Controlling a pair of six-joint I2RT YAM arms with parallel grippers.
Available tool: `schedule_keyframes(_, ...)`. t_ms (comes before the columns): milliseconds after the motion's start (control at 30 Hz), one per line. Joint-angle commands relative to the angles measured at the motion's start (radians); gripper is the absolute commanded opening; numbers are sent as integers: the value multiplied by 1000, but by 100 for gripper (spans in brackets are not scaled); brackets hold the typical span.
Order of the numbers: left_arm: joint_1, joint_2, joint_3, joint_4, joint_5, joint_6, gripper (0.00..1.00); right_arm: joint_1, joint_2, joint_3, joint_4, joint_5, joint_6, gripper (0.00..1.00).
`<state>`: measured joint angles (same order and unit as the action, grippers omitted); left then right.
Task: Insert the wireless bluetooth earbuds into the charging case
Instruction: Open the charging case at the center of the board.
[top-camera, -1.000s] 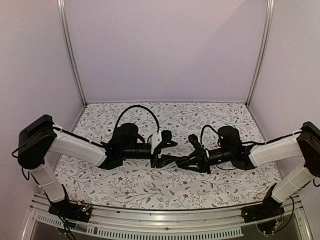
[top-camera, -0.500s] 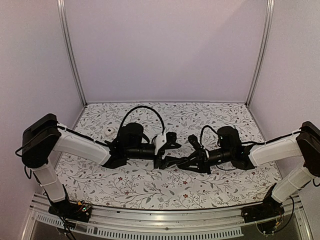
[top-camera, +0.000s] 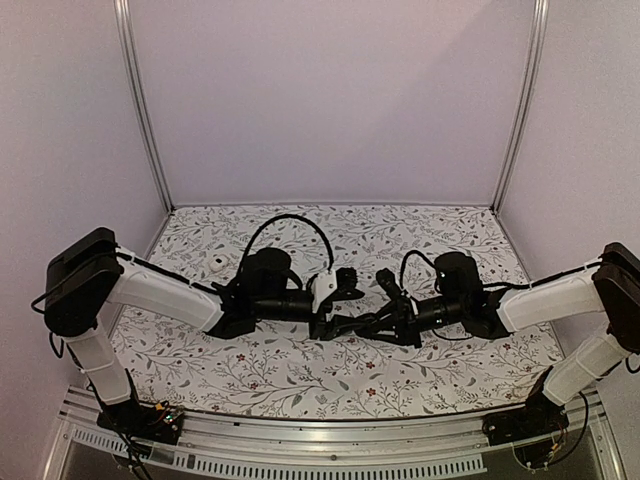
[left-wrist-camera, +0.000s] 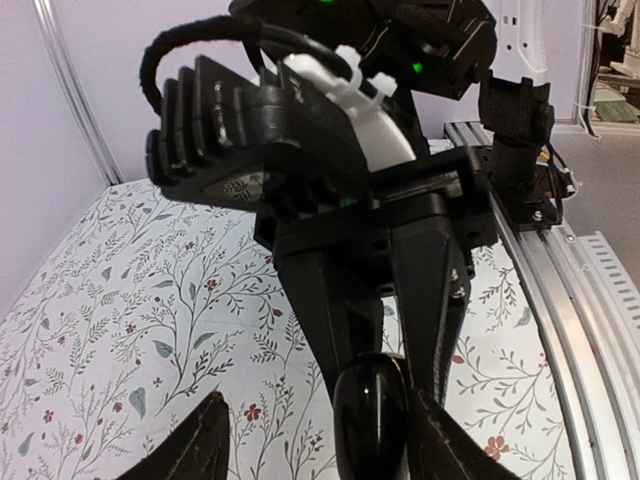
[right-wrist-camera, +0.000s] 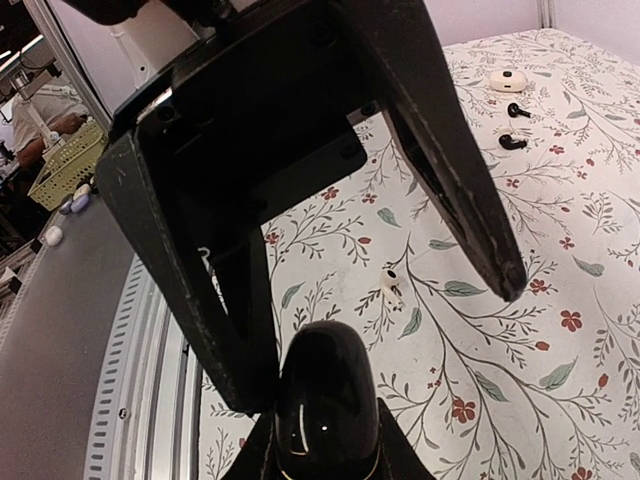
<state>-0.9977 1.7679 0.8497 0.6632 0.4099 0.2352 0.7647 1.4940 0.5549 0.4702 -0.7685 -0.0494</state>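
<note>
So the right gripper (left-wrist-camera: 385, 380) is pinching the charging case (right-wrist-camera: 328, 410) tight between its fingertips, holding it up off the floral tablecloth (right-wrist-camera: 560, 250) in the middle of the table. The left gripper (right-wrist-camera: 380, 340) is sitting nose-to-nose with it, jaws spread and straddling the case, one finger on each side. From the right wrist camera the nearer finger (right-wrist-camera: 225, 300) is looking like it's just beside the shell, maybe brushing it, honestly can't tell. The other finger is standing well clear. The case's long axis seems to be running straight out from the right fingertips toward the left gripper's palm, so the left jaws would be closing across its narrow width. I'm guessing that's the point here, either a handover or getting the lid open. No earbud is in either gripper. A black earbud (right-wrist-camera: 513, 142) is lying on the cloth well away, with another black one (right-wrist-camera: 517, 109) just past it, near a small cream case-shaped thing (right-wrist-camera: 503, 80). A white earbud (right-wrist-camera: 391, 284) is lying much closer, on the cloth under the two grippers. In the overhead view that cream thing is sitting on the left arm's side, so I'm betting the left arm is the one nearer the black buds.
</note>
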Motion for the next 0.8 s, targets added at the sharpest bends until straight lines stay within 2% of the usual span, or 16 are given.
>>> schedule_keyframes(0,5,-10,-4,-5,-94,12,59,7,0,33,11,-34,-9,0)
schedule_keyframes(233,30,-46,-30,43,-175,-1,58,26,6,40,-7,-28,-30,0)
schedule_keyframes(633,45,-73,-63,61,-191,0,58,28,5,43,-9,-25,-29,0)
schedule_keyframes(767,76,-101,-67,44,-193,-70,59,28,4,42,-11,-5,-32,0)
